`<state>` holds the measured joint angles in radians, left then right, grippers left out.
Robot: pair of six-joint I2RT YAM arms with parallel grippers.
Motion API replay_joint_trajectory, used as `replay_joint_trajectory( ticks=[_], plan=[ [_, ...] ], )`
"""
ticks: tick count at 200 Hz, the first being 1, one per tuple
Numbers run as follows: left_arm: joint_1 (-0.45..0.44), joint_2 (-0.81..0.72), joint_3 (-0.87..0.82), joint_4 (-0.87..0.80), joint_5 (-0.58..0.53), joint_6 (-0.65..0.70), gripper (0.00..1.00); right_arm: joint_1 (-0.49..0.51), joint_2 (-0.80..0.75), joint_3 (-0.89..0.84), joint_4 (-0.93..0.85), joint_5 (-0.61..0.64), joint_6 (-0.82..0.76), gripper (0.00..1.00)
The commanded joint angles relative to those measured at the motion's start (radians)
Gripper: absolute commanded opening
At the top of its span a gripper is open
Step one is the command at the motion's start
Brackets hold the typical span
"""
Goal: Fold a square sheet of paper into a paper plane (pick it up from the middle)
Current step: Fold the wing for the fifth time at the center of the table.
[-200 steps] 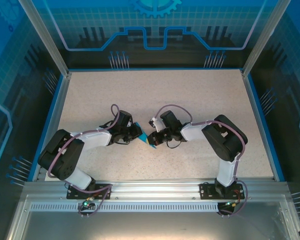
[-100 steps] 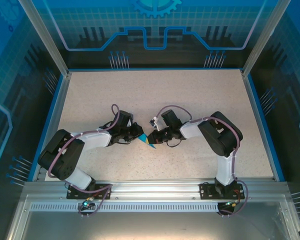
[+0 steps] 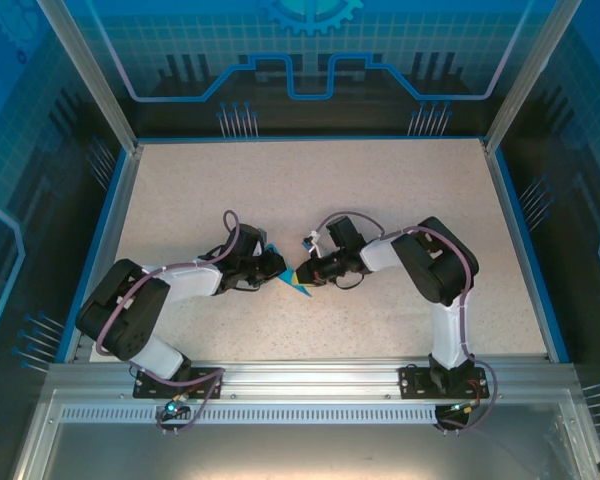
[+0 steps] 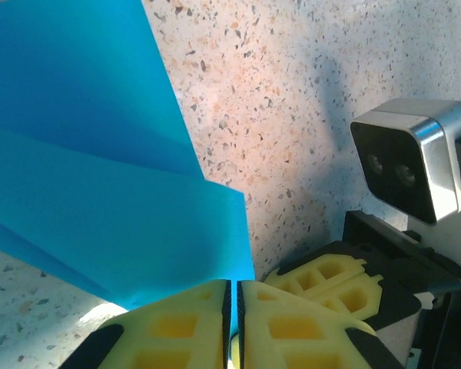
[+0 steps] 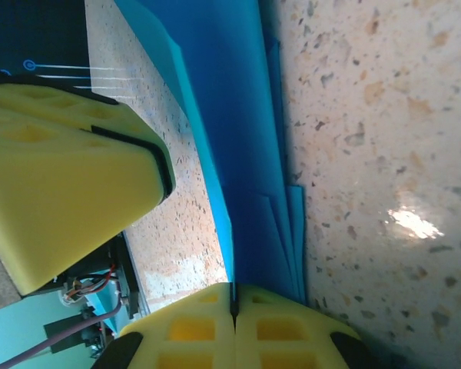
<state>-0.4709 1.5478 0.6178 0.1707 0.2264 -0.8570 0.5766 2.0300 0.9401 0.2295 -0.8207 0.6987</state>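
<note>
The bright blue paper is folded into a narrow pointed paper plane (image 3: 295, 286) with layered creases, held just above the table's middle between both arms. My left gripper (image 3: 278, 270) is shut on one edge of it; in the left wrist view the paper plane (image 4: 100, 177) spreads up and left from the left gripper (image 4: 237, 288). My right gripper (image 3: 302, 275) is shut on the opposite side; its wrist view shows the stacked folds of the paper plane (image 5: 242, 154) running straight into the right gripper (image 5: 233, 294). The two grippers are almost touching.
The speckled beige table (image 3: 310, 190) is bordered by a blue rim and metal frame posts. In the left wrist view the right arm's yellow fingers (image 4: 330, 278) and its wrist camera (image 4: 411, 165) sit close by. A left-arm yellow finger (image 5: 61, 184) looms in the right wrist view.
The right arm's elbow has swung left and farther back while its gripper stayed at the paper. The left gripper stayed almost in place. Both keep their hold.
</note>
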Motion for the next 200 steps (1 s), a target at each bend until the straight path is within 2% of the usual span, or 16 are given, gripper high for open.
replay_joint_trajectory(
  ticks=[1,89,200],
  plan=[
    [0.007,-0.014,-0.018,0.021,0.022,0.029,0.15,-0.014,0.058,0.015,-0.021,0.063,0.021,0.0],
    [0.006,0.003,-0.021,0.026,0.021,0.035,0.12,-0.032,0.087,0.038,-0.092,0.081,0.058,0.0],
    [0.007,0.059,-0.021,0.005,-0.032,0.021,0.07,-0.033,0.09,0.042,-0.131,0.121,0.05,0.0]
  ],
)
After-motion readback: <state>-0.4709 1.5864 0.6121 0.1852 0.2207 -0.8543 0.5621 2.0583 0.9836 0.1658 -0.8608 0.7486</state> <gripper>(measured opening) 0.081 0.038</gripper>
